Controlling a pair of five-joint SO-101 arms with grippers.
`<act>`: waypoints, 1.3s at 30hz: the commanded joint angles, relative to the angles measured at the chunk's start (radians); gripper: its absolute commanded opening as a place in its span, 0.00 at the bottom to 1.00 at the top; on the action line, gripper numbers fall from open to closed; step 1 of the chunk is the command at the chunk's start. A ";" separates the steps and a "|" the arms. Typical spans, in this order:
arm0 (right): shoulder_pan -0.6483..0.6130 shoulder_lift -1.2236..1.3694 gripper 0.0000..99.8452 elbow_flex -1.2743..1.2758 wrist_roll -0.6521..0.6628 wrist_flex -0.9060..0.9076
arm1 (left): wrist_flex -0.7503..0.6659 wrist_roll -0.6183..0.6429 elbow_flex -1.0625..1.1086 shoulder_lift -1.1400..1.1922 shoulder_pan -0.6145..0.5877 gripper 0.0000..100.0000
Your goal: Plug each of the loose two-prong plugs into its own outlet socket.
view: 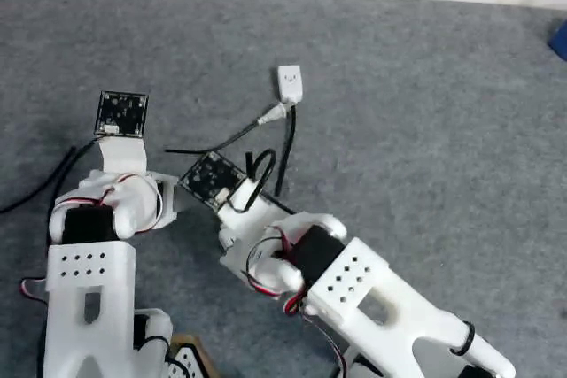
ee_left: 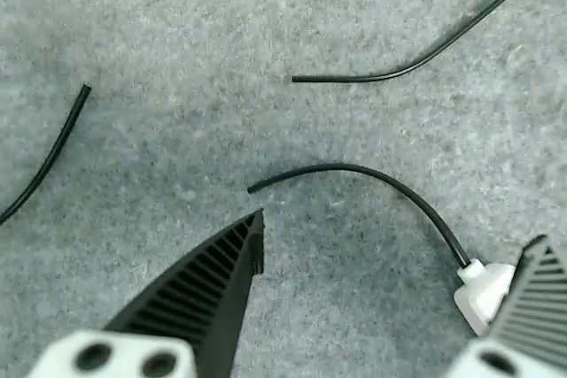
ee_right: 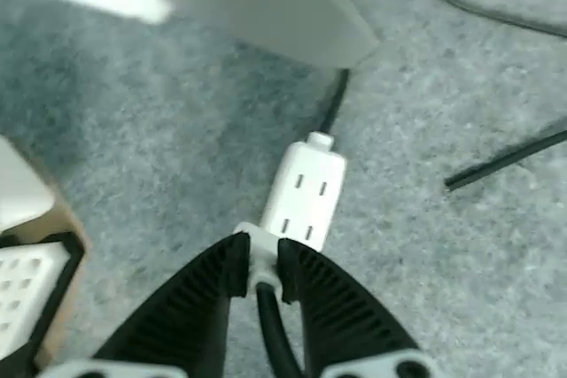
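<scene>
**Right jaws: plug nose-on to socket block, axes in line**

The held plug (ee_right: 256, 240) is white and pinched at its cord end by the right gripper (ee_right: 262, 263). The jaws are narrow and clamped on it, and the black cord runs back between the fingers. The socket block (ee_right: 306, 188) sits straight ahead of the jaws, touching the plug's front. Its long axis continues the finger line, slotted face up. I can't tell whether the prongs are seated or just butted. My read: the push goes along that axis, no yaw needed.

The socket block's corded end shows just beside one finger of the left gripper (ee_left: 398, 229). Those jaws are wide and empty, and the right arm is the nearer one to the block. The white outlet (view: 290, 83) lies beyond both arms, with another plug (view: 274, 115) near it.

No readable brand or print anywhere; only slot pairs on the block.
</scene>
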 commanded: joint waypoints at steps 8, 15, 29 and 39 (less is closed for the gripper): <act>0.025 -0.008 0.00 0.077 0.064 -0.088 | -0.020 0.026 -0.067 -0.013 -0.019 0.42; 0.039 -0.008 0.00 0.099 0.066 -0.110 | -0.012 0.028 -0.124 -0.010 -0.035 0.42; 0.097 -0.008 0.00 0.107 0.101 -0.157 | -0.012 0.028 -0.122 -0.012 -0.031 0.42; 0.070 -0.008 0.00 0.154 0.072 -0.203 | -0.012 0.028 -0.122 -0.012 -0.031 0.42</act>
